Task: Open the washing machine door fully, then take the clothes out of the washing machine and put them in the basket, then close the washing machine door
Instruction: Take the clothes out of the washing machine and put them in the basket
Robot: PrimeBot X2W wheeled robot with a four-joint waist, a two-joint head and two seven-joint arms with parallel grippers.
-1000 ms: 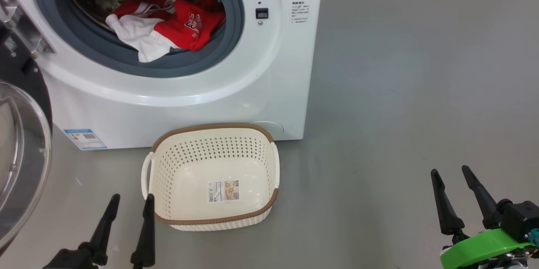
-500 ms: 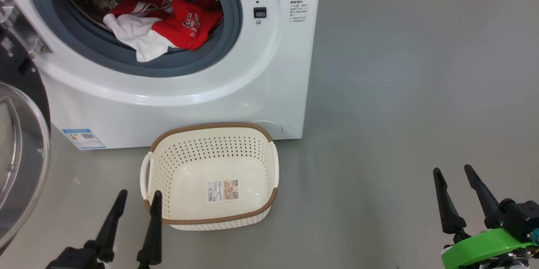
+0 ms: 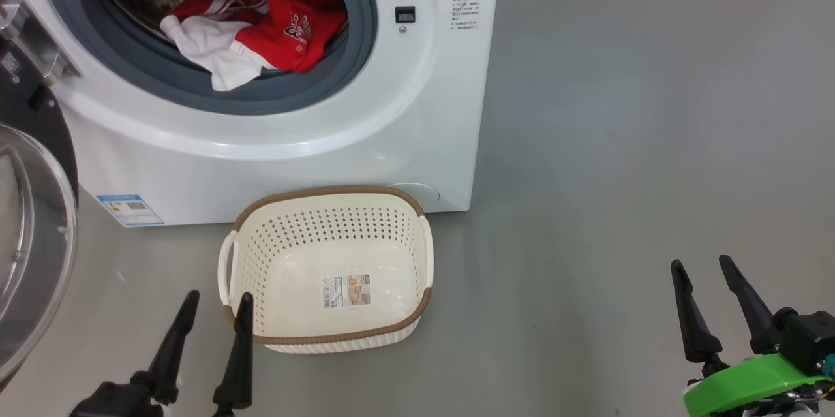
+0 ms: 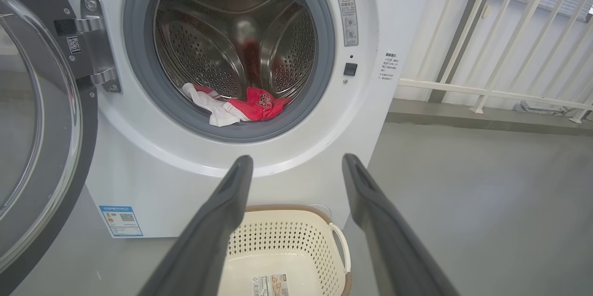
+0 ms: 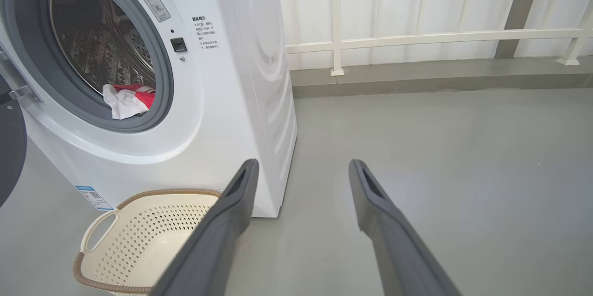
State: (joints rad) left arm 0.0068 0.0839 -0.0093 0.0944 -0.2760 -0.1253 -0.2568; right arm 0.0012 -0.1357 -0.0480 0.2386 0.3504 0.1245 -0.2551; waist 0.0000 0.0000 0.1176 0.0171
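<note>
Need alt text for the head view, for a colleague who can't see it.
A white washing machine stands with its door swung open at the left, red and white clothes lying just inside. An empty cream basket sits on the floor before it. Both the left gripper and the right gripper are open, holding nothing.

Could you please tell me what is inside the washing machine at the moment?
A heap of red and white clothes lies low in the drum, one white piece draped onto the grey gasket. The rest of the drum looks bare; anything beneath the heap is covered.
</note>
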